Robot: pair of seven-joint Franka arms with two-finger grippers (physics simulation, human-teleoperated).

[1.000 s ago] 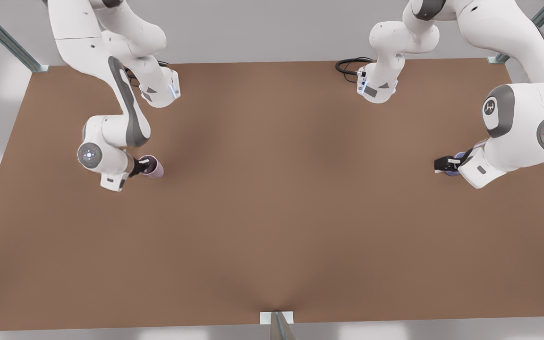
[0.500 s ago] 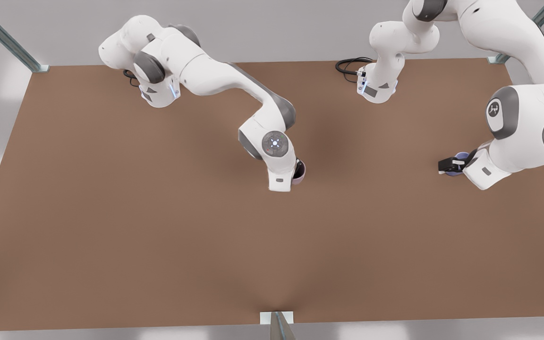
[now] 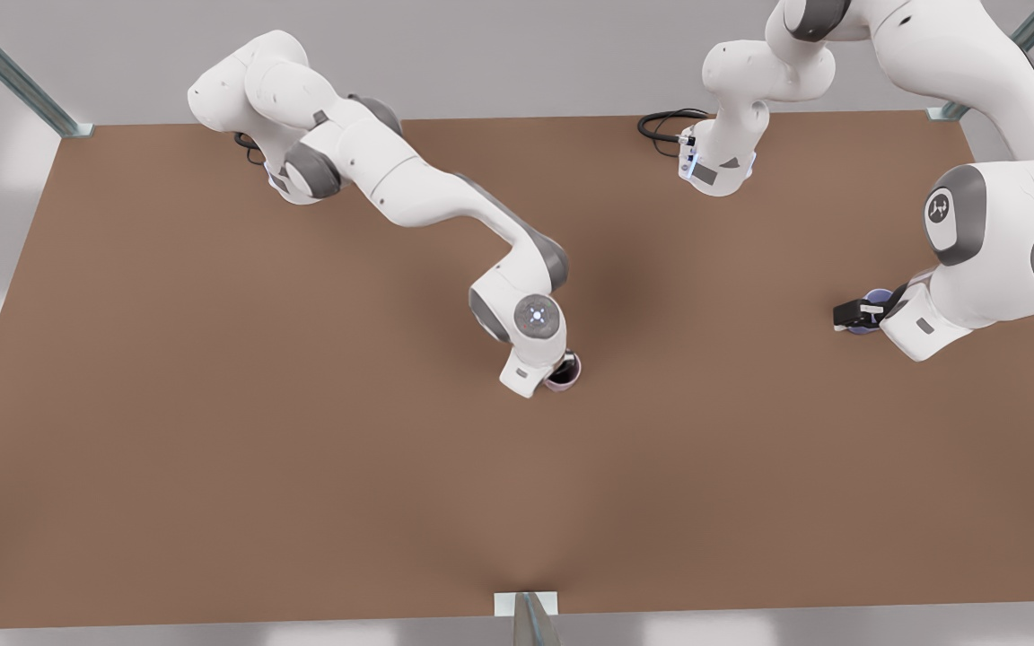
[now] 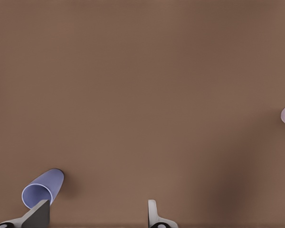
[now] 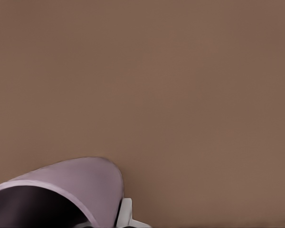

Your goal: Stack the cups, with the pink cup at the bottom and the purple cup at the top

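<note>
pink cup: point(image 3: 565, 371) sitting at mid-counter point(image 3: 302, 449), mouth up, dark inside showing; its rim is looming large in the right wrist view point(image 5: 61, 190).
right claw: point(image 3: 558, 370) gripping the pink cup's wall, one pale finger point(image 5: 125, 214) lying just outside the rim; judged to be clamped on it.
purple cup: point(image 3: 876, 299) lying toward the front view's right, well apart from the pink cup.
left claw: point(image 3: 856, 314) above and to one side of the purple cup point(image 4: 42, 189), fingers spread wide, one dark pad point(image 4: 37, 214) overlapping the rim in view; judged not gripping.
key relation: the purple cup is sitting to one side of the left claw's gap, not centred between the fingers.
next move: seemingly centring the left claw before closing.
</note>
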